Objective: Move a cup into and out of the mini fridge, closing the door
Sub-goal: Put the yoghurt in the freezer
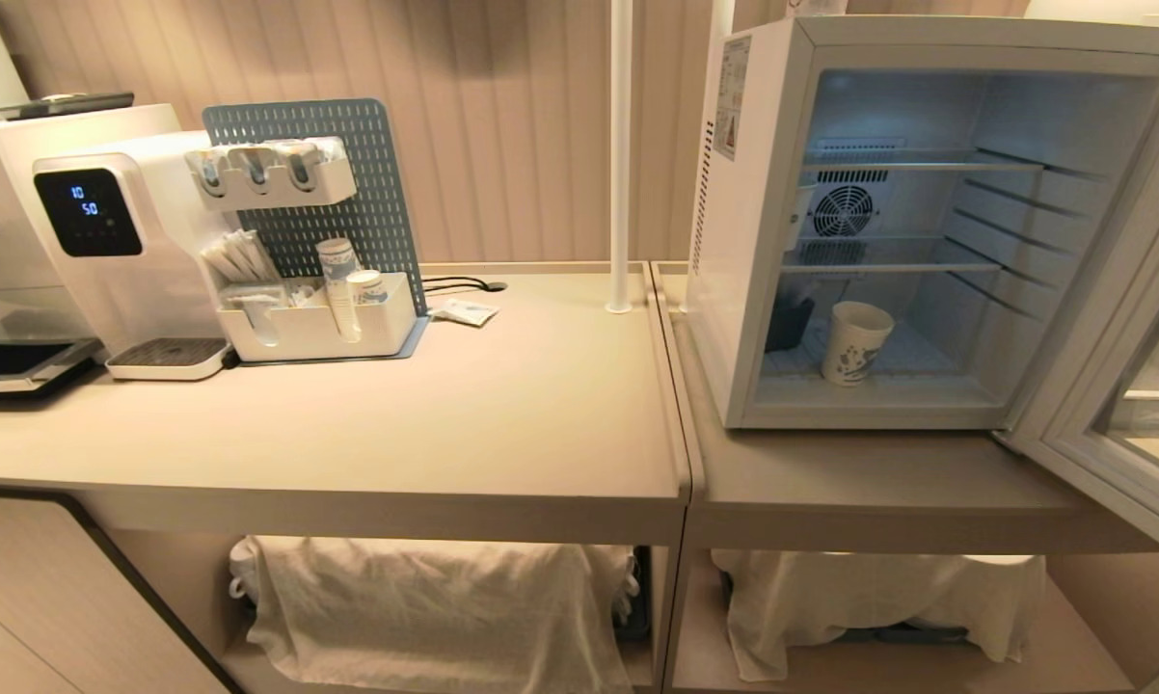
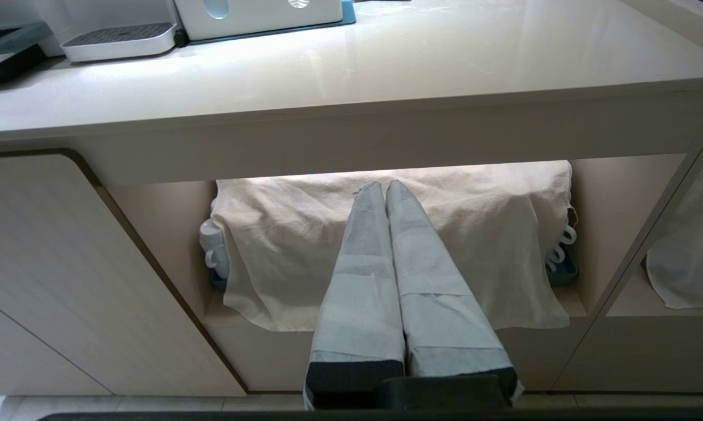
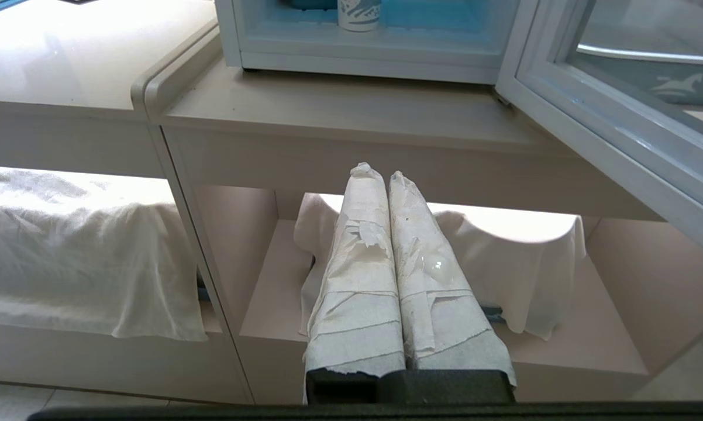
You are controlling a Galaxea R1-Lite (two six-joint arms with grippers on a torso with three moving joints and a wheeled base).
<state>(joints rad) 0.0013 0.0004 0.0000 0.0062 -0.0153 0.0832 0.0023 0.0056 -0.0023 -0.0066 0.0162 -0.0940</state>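
Observation:
The white mini fridge (image 1: pixel 748 289) stands on the right counter with its door (image 1: pixel 1110 386) swung wide open to the right. The cup (image 1: pixel 855 342), white paper with a blue print, stands upright on the fridge floor near the front; its base also shows in the right wrist view (image 3: pixel 359 14). Neither arm appears in the head view. My right gripper (image 3: pixel 379 173) hangs low in front of the shelf under the fridge, shut and empty. My left gripper (image 2: pixel 384 186) is shut and empty too, facing the cloth under the left counter.
A white water dispenser (image 1: pixel 107 241) and a pegboard organiser (image 1: pixel 314 318) with stacked paper cups sit at the back left. A white pole (image 1: pixel 620 154) rises between the two counters. Cloths (image 1: pixel 435 607) cover items on the lower shelves. The open door juts out past the counter's front edge.

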